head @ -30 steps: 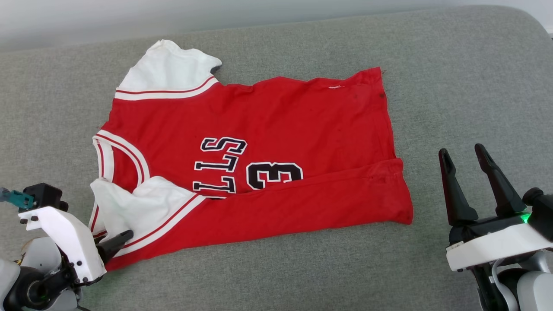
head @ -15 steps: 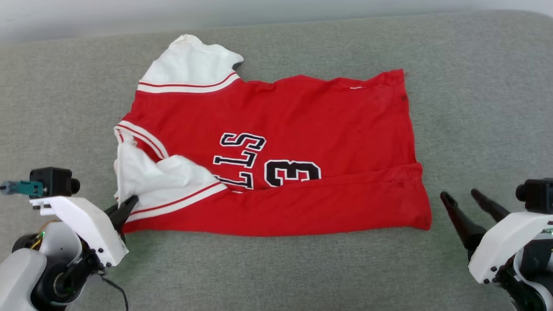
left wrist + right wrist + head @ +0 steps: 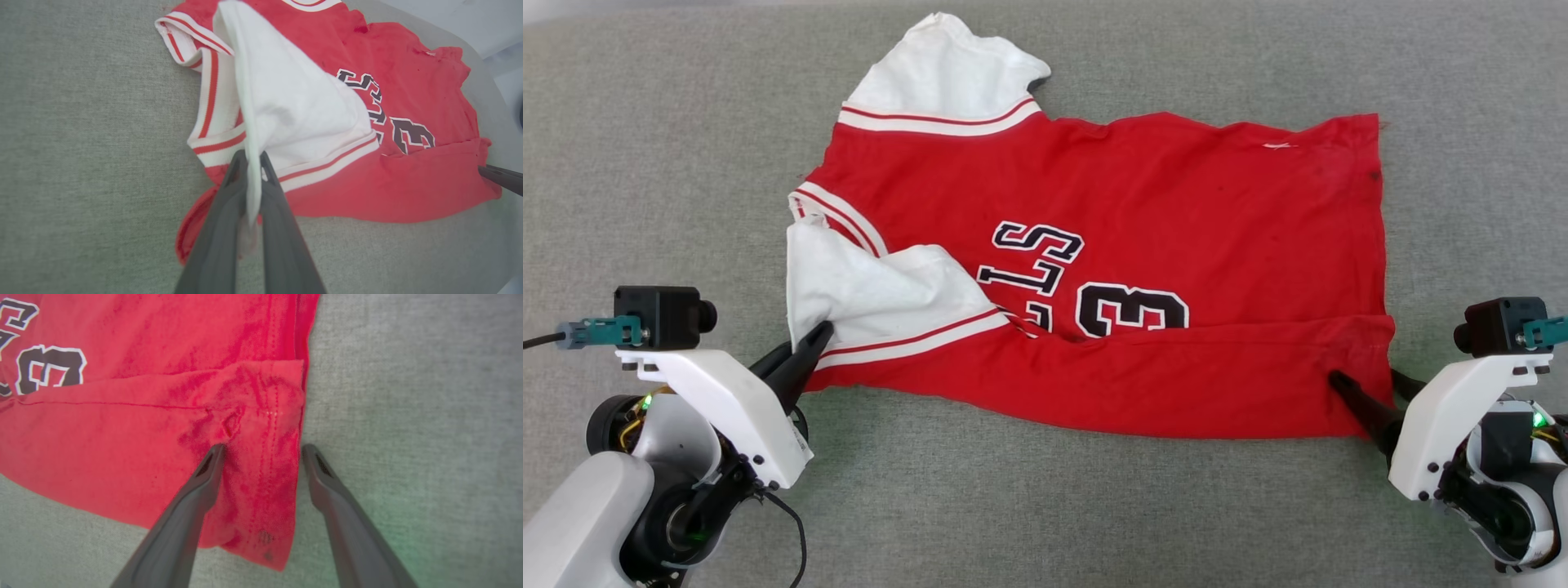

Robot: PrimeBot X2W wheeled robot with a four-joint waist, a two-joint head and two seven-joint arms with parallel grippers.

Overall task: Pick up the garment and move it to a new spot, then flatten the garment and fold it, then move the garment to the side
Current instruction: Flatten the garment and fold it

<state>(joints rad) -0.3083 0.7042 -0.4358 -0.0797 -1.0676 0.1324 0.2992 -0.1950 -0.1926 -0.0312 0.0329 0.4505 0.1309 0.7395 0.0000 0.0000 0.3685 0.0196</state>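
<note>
The red jersey T-shirt [image 3: 1143,269] lies spread sideways on the grey cushion [image 3: 645,163], collar to the left and hem to the right. It looks flattened, and its near long edge is already turned up over the bottom of the "3", so I'd say the folding has begun.

The left gripper [image 3: 250,159] is pinched tight on the near white sleeve [image 3: 882,294], which is lifted off the cushion. The right gripper [image 3: 263,451] is spread wide, straddling the near right hem corner with one finger on the cloth and one just off its edge, gripping nothing yet.

Left to do, by my read: finish the fold, then shift it aside.
</note>
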